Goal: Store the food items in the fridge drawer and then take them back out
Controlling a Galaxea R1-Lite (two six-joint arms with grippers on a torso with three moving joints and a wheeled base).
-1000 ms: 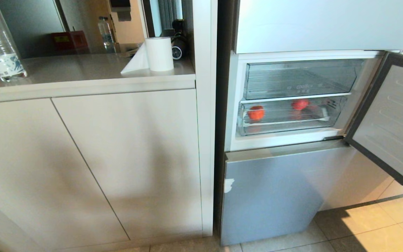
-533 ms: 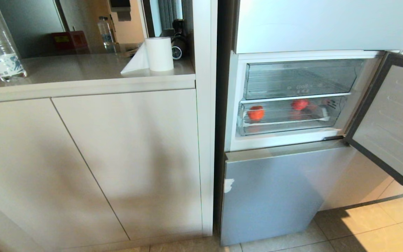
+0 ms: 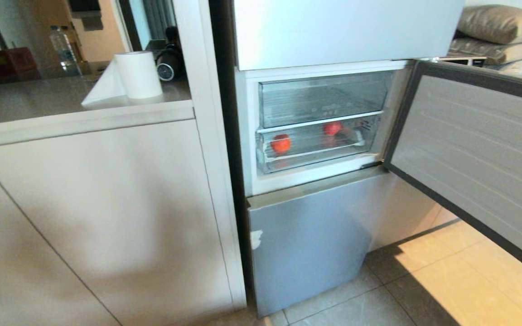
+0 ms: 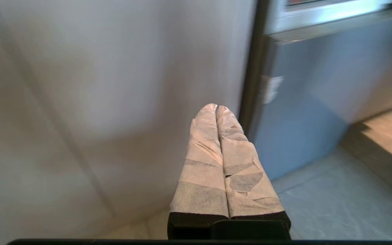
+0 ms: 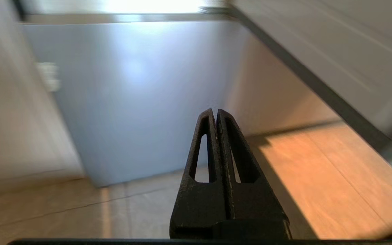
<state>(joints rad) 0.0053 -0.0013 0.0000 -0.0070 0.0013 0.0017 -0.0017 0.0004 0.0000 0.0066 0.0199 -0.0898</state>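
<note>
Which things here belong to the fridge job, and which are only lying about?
For the job:
- two red fruits
- fridge drawer holding them
- open fridge door

Lying about:
- paper towel roll
- water bottle
- cushions
- upper clear bin

In the head view the fridge (image 3: 315, 136) fills the centre, its open door (image 3: 474, 154) at right. The drawer (image 3: 315, 145) sits under a bin (image 3: 322, 99); two fruits lie in it, one (image 3: 281, 143) left, one (image 3: 332, 128) further right and back. At upper left, a paper roll (image 3: 137, 74) stands on the counter (image 3: 39, 102).
</note>
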